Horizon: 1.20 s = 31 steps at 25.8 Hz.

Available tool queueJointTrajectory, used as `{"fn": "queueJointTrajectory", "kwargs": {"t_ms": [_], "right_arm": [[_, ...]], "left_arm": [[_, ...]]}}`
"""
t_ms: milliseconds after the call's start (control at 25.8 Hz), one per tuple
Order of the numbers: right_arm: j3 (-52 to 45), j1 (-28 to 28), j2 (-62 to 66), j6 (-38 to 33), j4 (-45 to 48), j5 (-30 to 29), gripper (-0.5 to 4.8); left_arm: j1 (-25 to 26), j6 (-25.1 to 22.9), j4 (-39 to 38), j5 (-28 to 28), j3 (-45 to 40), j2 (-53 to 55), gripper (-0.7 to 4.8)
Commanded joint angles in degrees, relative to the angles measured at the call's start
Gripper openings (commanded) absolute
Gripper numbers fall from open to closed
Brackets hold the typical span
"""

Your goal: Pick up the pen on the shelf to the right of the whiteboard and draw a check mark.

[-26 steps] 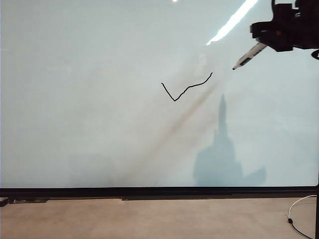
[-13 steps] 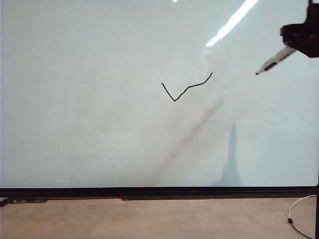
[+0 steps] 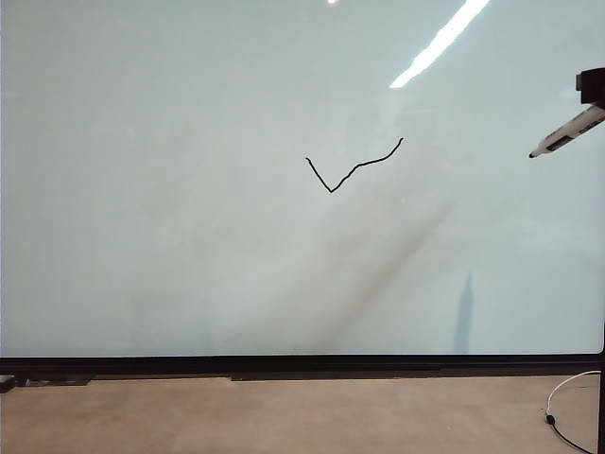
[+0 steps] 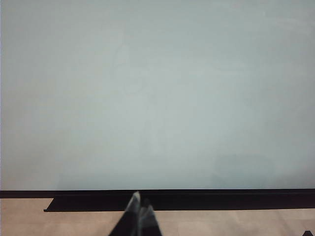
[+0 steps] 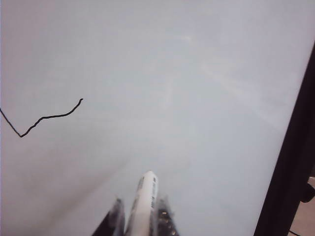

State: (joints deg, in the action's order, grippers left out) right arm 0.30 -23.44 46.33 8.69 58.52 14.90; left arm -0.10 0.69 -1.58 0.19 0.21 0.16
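Pen (image 3: pixel 570 130) now at far right edge of board (image 3: pixel 189 265), tip off the surface, pulled rightward away from the finished check (image 3: pixel 352 168); drawing looks done, prob. returning pen to shelf. R gripper (image 5: pixel 140 216) fingers pinch the pen barrel. L gripper (image 4: pixel 140 206) low by board's bottom frame, fingers pressed together, idle.
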Motion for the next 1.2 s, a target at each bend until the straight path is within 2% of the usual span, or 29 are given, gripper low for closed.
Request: {"fn": "queueJointTrajectory", "kwargs": {"t_ms": [39, 621, 815, 931, 1202], "right_arm": [[-0.3, 0.0, -0.6, -0.1, 0.7, 0.6, -0.05], [-0.3, 0.0, -3.0, -0.1, -2.0, 0.6, -0.05], [-0.3, 0.0, -9.8, -0.1, -8.9, 0.7, -0.05], [-0.3, 0.0, -18.5, -0.1, -19.2, 1.7, -0.05], [-0.3, 0.5, -28.3, 0.1, -29.6, 2.1, -0.05]], "left_arm": [[0.0, -0.2, 0.4, 0.0, 0.2, 0.0, -0.04], [0.0, -0.2, 0.3, 0.0, 0.2, 0.0, -0.04], [0.0, -0.2, 0.4, 0.0, 0.2, 0.0, -0.04], [0.0, -0.2, 0.4, 0.0, 0.2, 0.0, -0.04], [0.0, -0.2, 0.4, 0.0, 0.2, 0.0, -0.05]]}}
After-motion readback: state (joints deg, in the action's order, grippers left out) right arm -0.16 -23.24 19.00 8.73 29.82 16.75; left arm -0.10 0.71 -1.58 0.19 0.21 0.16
